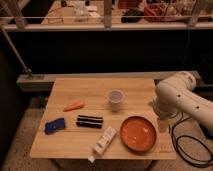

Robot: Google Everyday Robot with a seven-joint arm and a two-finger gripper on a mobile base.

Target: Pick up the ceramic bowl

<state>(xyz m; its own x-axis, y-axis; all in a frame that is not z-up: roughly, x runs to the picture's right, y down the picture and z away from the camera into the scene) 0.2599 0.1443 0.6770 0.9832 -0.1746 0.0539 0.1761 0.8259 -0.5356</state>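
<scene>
The ceramic bowl (138, 133) is wide, shallow and orange-red with a darker rim. It sits on the wooden table (90, 90) near its front right corner. My white arm (177, 97) reaches in from the right, above the table's right edge. The gripper (163, 124) hangs down from it, just right of the bowl and apart from it. It holds nothing that I can see.
A small translucent white cup (115, 99) stands behind the bowl. A white bottle (103, 141) lies left of the bowl, with a black item (90, 121), a blue item (54, 125) and an orange carrot-like piece (74, 105) farther left. Black cables (192, 150) lie on the floor at the right.
</scene>
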